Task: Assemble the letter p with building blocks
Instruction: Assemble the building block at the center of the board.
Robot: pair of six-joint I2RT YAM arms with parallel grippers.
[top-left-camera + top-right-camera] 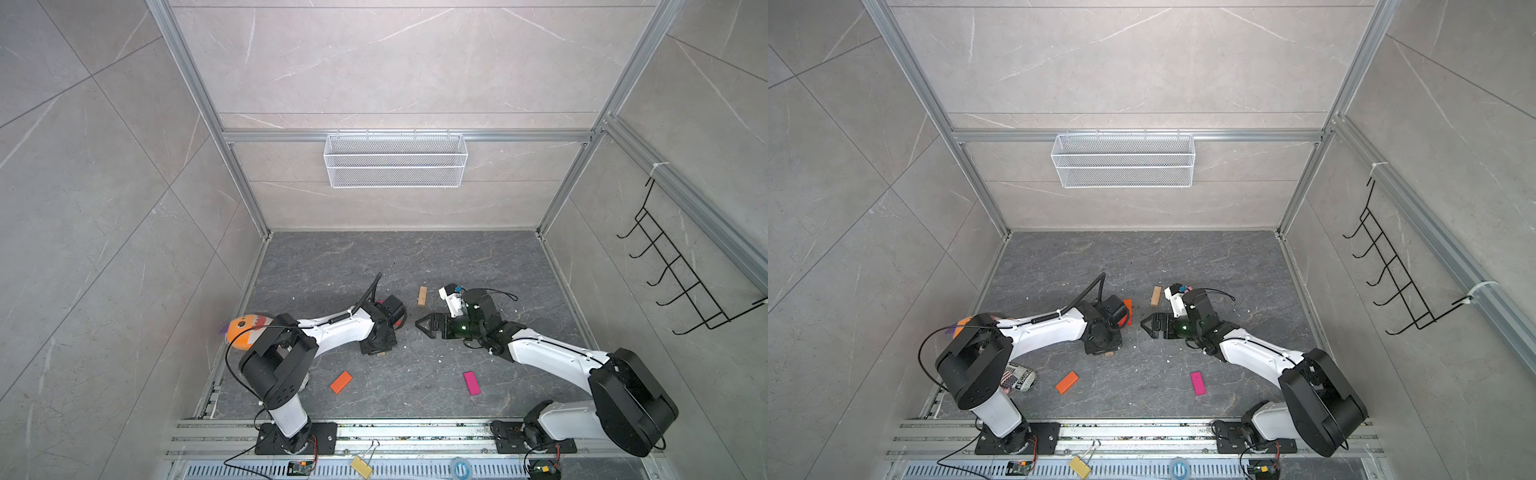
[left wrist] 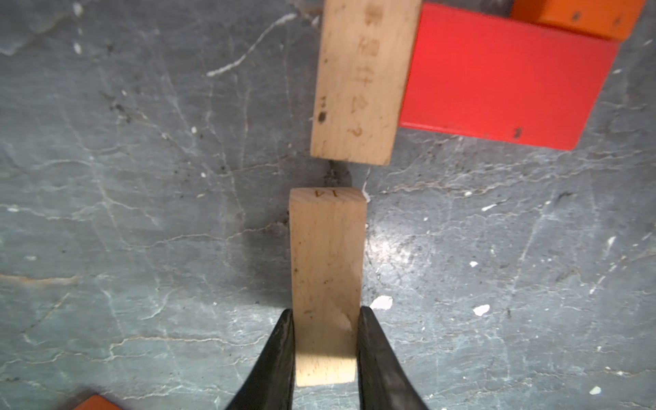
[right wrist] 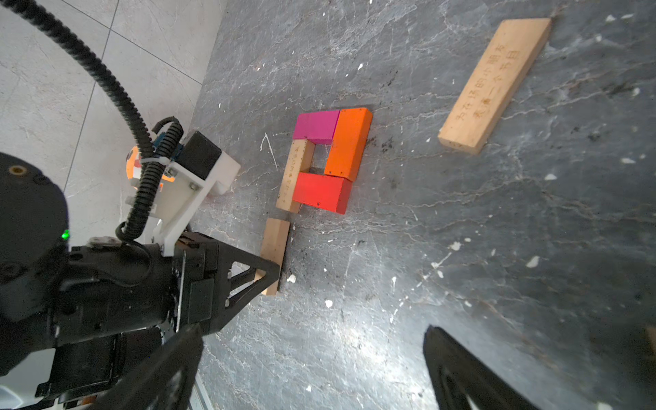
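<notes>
Left wrist view shows the left gripper [image 2: 326,314] with its jaws drawn in against the two long sides of a plain tan block, the lower stem block [image 2: 326,255], gripped close to its near end; whether it rests on the grey floor [image 2: 142,213] or hangs just above it I cannot tell; a small gap parts it from the upper stem block [image 2: 362,81], and the two are slightly out of line; the red block [image 2: 497,78] touches that upper piece, with the orange block [image 2: 582,14] beyond; from the right wrist the letter p [image 3: 321,193] reads as nearly done, its loop closed by a magenta block [image 3: 316,126]; the right gripper [image 3: 312,330] is spread wide and empty, near the figure; a loose tan block [image 3: 493,85] lies apart, and in a top view a spare orange block [image 1: 341,382] and a spare magenta block [image 1: 471,383] lie nearer the arm bases; these bars look light, rigid and smooth-faced, so a pinch across the long sides nearer the middle would likely resist pivoting better than this end hold; the placed pieces sit loose, so a firm nudge could shift the loop.
</notes>
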